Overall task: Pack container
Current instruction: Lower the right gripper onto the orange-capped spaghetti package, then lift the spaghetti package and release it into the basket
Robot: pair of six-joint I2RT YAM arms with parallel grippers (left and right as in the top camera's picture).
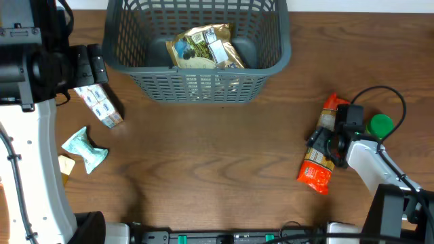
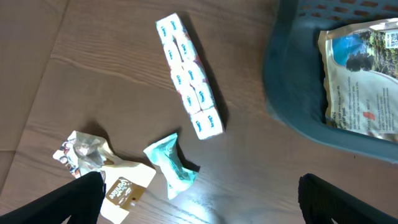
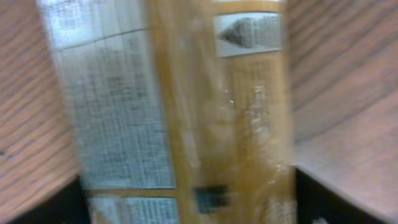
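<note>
The dark grey slotted container point(image 1: 203, 87) stands at the back centre and holds a tan and blue bag point(image 1: 203, 46); its rim also shows in the left wrist view point(image 2: 292, 106). My left gripper point(image 1: 95, 64) is open and empty point(image 2: 200, 186), above the table left of the container. My right gripper point(image 1: 331, 144) is open, with its fingers on either side of an orange packet point(image 1: 317, 166) lying on the table at the right. In the right wrist view the blurred packet point(image 3: 186, 112) fills the gap between the fingers point(image 3: 186, 199).
A white and blue multi-pack point(image 1: 100, 107) point(image 2: 188, 74), a teal pouch point(image 1: 85, 149) point(image 2: 171, 163) and a crumpled tan and white packet point(image 2: 106, 171) lie at the left. A green round thing point(image 1: 381, 124) sits beside the right arm.
</note>
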